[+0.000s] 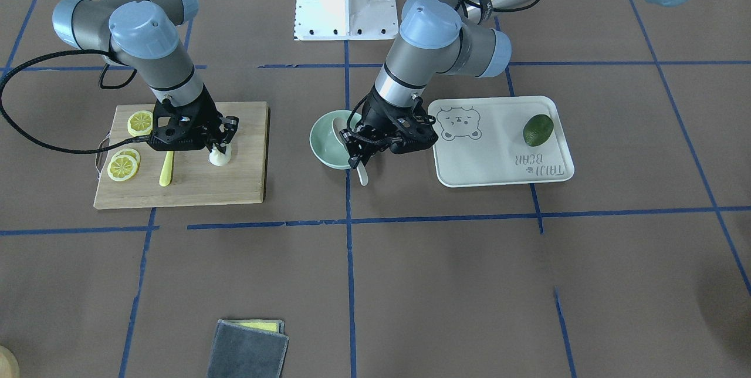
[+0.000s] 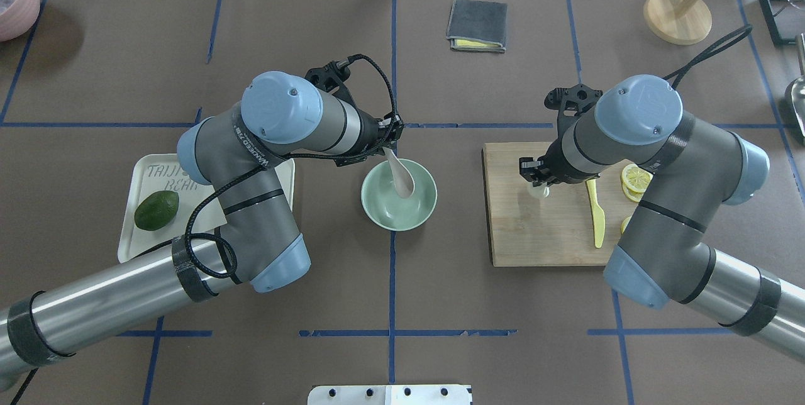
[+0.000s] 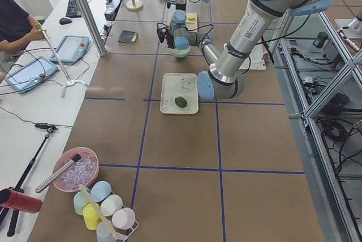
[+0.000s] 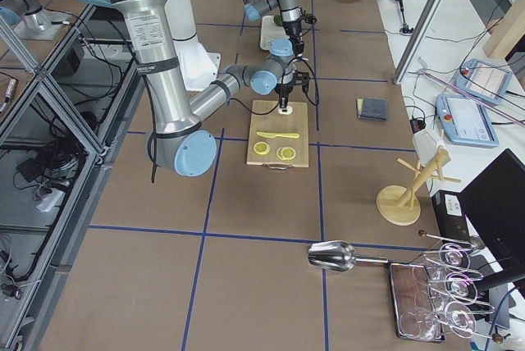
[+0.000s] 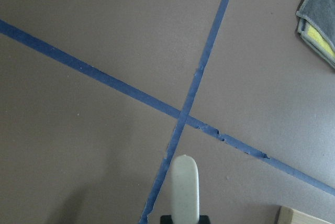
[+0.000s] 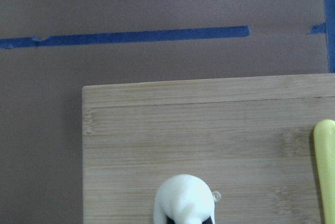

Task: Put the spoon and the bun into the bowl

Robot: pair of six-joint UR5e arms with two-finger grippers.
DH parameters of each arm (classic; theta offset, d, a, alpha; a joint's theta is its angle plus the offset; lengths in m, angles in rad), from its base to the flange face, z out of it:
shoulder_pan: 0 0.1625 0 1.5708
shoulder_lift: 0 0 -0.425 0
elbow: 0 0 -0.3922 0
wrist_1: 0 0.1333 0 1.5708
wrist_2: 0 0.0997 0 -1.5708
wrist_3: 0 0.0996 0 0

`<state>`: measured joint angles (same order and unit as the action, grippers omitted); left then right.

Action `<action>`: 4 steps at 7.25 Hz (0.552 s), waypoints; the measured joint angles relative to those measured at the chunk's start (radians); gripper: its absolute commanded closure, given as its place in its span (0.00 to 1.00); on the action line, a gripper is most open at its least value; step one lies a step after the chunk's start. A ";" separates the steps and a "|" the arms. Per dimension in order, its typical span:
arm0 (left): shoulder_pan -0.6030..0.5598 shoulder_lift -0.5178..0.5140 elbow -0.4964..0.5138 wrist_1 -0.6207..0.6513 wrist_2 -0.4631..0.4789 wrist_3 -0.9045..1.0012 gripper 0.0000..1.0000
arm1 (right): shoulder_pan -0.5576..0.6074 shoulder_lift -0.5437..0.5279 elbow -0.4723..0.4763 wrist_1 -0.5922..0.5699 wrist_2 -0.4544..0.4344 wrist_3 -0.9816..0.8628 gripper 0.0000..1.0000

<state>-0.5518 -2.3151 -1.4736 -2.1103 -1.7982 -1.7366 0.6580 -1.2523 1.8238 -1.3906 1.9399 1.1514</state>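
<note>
The mint-green bowl [image 1: 321, 144] stands at the table's middle, also in the overhead view [image 2: 385, 213]. My left gripper [image 2: 386, 142] is shut on the handle of the pale spoon [image 2: 402, 180], held tilted over the bowl's far rim with its scoop inside the bowl. The handle end sticks out past the fingers [image 1: 362, 176] and shows in the left wrist view [image 5: 186, 187]. My right gripper [image 1: 222, 148] is down on the wooden cutting board [image 1: 234, 184], closing on the white bun [image 1: 218, 158], which touches the board. The bun fills the bottom of the right wrist view [image 6: 183, 200].
Lemon slices [image 1: 141, 122] and a yellow plastic knife [image 1: 166, 168] lie on the board beside the right gripper. A white bear-printed tray [image 1: 499, 161] with a dark green fruit [image 1: 538, 130] sits by the left arm. A folded grey cloth [image 1: 249, 347] lies near the operators' edge.
</note>
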 measured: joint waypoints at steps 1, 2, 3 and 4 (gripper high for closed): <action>0.004 -0.001 -0.002 0.000 0.001 0.001 0.00 | 0.004 0.001 0.010 -0.010 0.002 -0.001 1.00; 0.006 0.001 -0.004 0.000 0.002 0.009 0.00 | 0.006 0.002 0.014 -0.013 0.002 -0.001 1.00; 0.008 0.008 -0.012 0.002 0.003 0.017 0.00 | 0.009 0.007 0.015 -0.015 0.002 -0.001 1.00; 0.008 0.025 -0.042 0.007 0.002 0.021 0.00 | 0.011 0.018 0.015 -0.016 0.002 -0.001 1.00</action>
<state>-0.5439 -2.2900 -1.5156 -2.1031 -1.7965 -1.7151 0.6690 -1.2347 1.8386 -1.4061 1.9417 1.1505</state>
